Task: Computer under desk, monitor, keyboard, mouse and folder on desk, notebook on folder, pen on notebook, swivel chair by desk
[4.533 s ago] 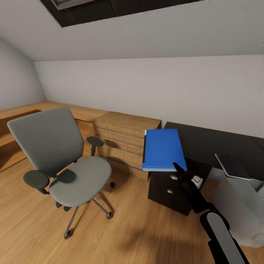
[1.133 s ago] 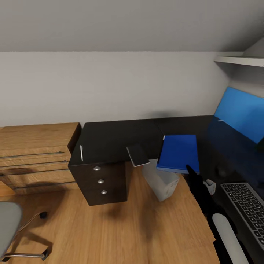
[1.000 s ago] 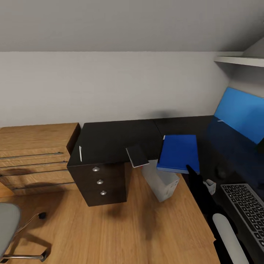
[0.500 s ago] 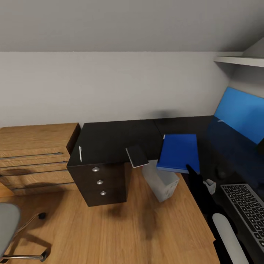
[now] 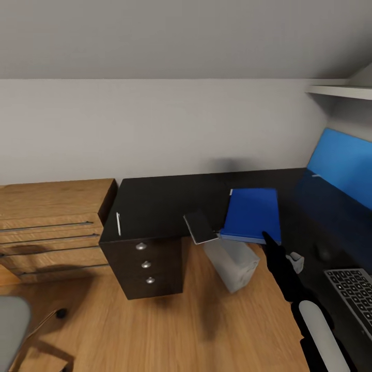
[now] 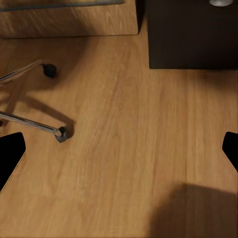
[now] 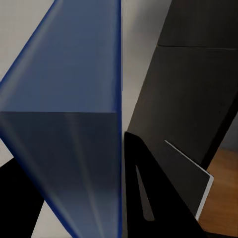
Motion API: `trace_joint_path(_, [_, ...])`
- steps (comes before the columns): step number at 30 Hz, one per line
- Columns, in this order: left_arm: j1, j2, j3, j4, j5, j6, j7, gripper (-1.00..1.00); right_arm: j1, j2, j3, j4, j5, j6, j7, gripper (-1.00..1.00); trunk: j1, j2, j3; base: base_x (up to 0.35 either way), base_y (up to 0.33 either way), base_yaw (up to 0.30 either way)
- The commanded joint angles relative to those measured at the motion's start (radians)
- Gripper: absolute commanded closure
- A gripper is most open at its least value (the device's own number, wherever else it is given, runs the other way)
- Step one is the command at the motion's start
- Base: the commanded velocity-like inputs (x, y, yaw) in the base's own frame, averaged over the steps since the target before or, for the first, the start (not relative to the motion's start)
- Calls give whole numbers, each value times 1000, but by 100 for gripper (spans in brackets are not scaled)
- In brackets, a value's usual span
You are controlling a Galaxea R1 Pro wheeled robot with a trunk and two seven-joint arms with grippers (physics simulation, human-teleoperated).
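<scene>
The bright blue folder hangs flat just over the glossy black desk, with my right gripper shut on its near edge. In the right wrist view the folder sits between two dark fingers. The dark notebook juts over the desk's front edge, and the white pen lies by the left edge. Under the desk stands the grey-white computer. The keyboard and small mouse lie to the right. My left gripper is open above the floor.
A black three-drawer unit holds up the desk's left end, beside a low wooden dresser. A blue wall panel backs the desk at the right. The swivel chair's seat and chrome leg are at the left.
The view has swung from the swivel chair to the desk and, in the last half second, crept a little closer. The folder stays in my right gripper.
</scene>
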Motion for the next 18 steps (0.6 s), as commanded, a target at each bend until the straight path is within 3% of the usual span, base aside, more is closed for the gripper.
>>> trace_joint_path(1, [0,0,-9,0,5,-2,5,-100,0,0,-2,0,-9,6,2,100,0,0,1,238,254,0])
trace_joint_path(8, [0,0,-9,0,5,-2,5,-100,0,0,-2,0,-9,-8,2,100,0,0,12,204,203,-27])
trace_joint_path(18, [0,0,-9,0,5,-2,4,-100,0,1,-1,0,-9,-67,1,100,0,0,28,24,21,-18])
